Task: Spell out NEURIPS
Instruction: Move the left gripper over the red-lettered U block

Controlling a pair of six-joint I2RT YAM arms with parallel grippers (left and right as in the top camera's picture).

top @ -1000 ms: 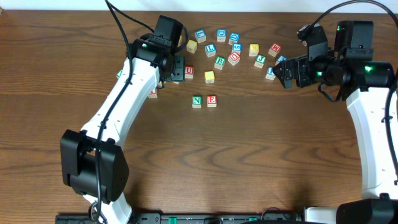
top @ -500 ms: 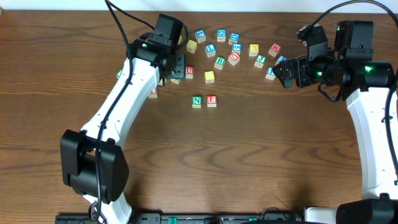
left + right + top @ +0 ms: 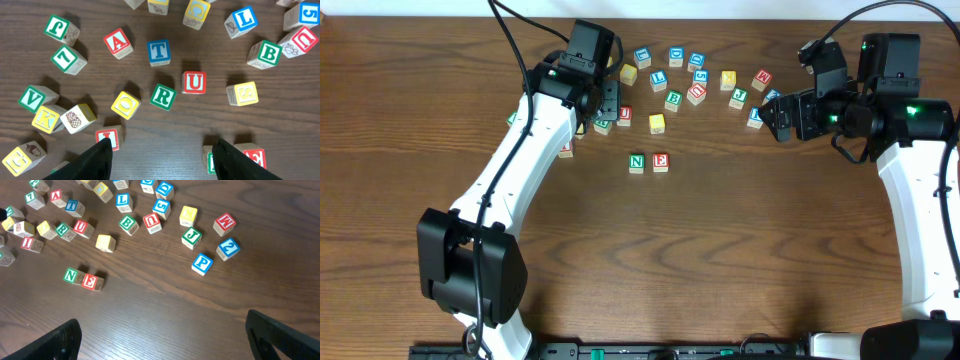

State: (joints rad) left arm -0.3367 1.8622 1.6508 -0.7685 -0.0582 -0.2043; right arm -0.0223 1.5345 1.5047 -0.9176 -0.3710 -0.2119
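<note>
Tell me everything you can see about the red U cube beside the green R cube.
The red U cube is a pale wooden block, its top face red around a white U. It sits flat on the wood table, unheld. The green R cube lies close on one side, a yellow cube farther off on the other; gaps show, so nothing but the table seems to touch it. The open left gripper hangs nearby.

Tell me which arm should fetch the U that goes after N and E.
Left. The left gripper, open, hangs just short of the red U beside the R. The right gripper, also open, sits across the pile, nearer the P.
</note>
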